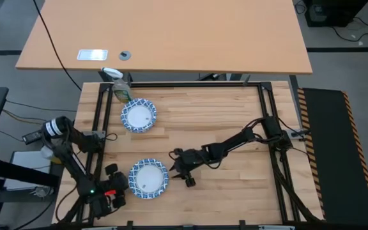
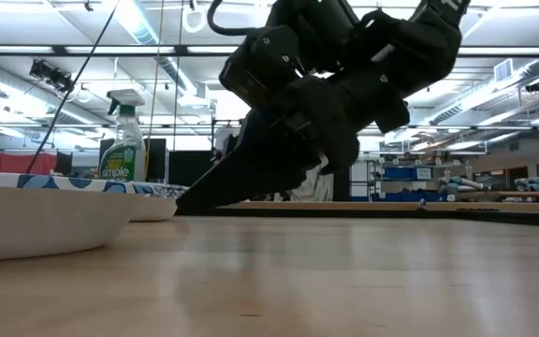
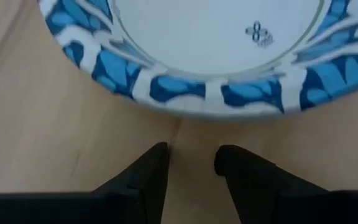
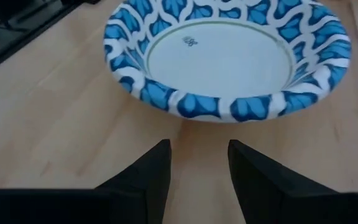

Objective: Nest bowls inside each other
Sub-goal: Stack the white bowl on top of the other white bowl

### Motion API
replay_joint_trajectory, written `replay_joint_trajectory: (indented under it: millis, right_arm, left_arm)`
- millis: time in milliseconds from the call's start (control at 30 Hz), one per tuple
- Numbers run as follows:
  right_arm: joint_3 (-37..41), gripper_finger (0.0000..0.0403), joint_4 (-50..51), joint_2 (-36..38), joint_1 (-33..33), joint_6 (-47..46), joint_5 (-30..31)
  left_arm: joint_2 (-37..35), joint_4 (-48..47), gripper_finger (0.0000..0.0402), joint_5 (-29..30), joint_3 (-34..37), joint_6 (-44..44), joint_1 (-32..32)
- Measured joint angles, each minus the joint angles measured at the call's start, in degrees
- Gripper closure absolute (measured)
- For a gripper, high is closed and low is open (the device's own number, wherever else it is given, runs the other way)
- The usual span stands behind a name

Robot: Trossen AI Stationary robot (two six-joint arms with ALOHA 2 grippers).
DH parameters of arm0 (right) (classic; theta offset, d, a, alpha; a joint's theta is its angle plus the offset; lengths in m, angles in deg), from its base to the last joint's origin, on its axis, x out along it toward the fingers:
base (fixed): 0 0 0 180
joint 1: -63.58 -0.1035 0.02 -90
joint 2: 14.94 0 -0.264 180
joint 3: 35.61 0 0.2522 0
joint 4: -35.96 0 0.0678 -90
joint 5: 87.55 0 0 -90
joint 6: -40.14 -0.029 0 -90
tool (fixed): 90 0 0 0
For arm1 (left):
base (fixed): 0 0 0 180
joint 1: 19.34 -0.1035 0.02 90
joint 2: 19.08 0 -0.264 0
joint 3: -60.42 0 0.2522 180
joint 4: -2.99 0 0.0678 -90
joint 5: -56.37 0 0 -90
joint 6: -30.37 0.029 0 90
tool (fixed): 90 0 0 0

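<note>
At the near edge of the tabletop (image 1: pixel 235 128), toward its left corner, sits the near bowl (image 1: pixel 148 177), white in the centre with a blue-and-white patterned rim. It may be a stack; how many bowls it holds cannot be told from above.

The left gripper (image 1: pixel 121 187) is low at that bowl's left side, close to the near-left corner. In the left wrist view its 2 dark fingers (image 3: pixel 148 177) stand apart with a strip of bare wood between them, their tips just short of the bowl's rim (image 3: pixel 210 93) and holding nothing.

The right gripper (image 1: pixel 179 167) is on the opposite side of the same bowl, just beside its right rim, with the arm reaching in from the right edge. Its fingers (image 4: pixel 151 168) also stand apart and empty, pointing at the bowl (image 4: pixel 225 59), tips not touching it. In the low view this gripper (image 2: pixel 195 198) slopes down until its tip is at the wood, next to the bowl's pale wall (image 2: pixel 45 220).

Farther back, near the far-left corner, rests the far bowl (image 1: pixel 138 115), of the same pattern, well apart from both grippers. Just beyond it, at the far edge, a spray bottle (image 1: pixel 119 86) with a green label stands upright; the low view shows it (image 2: pixel 124 140) behind the bowls.
</note>
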Motion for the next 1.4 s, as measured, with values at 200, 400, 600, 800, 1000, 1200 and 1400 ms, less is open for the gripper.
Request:
replay_joint_trajectory:
  millis: [200,400,600,800,1000,1200,1400]
  right_arm:
    - [0.32,0.0235,-0.26,0.00,-0.62,-0.38,-0.74]
    - [0.32,0.0235,0.50,-0.01,-0.52,-0.56,-0.38]
    - [0.30,0.0235,1.50,-0.02,-0.31,-1.26,-0.15]
    - [0.30,0.0235,-0.20,-0.02,-0.33,-1.24,-0.15]
    - [0.28,0.0235,-1.28,-0.02,-0.31,-0.62,1.24]
    - [0.26,0.0235,0.21,0.55,0.35,3.02,5.28]
    - [0.23,0.0235,1.02,4.11,3.62,6.55,6.25]
  left_arm:
    - [0.28,-0.03,0.0242,7.75,-1.06,2.03,-0.88]
    - [0.33,-0.41,0.0242,8.19,-0.80,2.91,-2.27]
    - [0.27,0.32,0.0242,7.36,-0.83,3.46,-2.97]
    - [0.27,1.50,0.0242,7.09,-0.87,2.84,-2.98]
    - [0.25,2.04,0.0242,7.72,-0.95,2.87,-4.33]
    - [0.20,-8.62,0.0242,9.02,-4.50,2.53,-5.43]
    - [0.15,-23.90,0.0242,10.04,-10.76,1.52,-8.46]
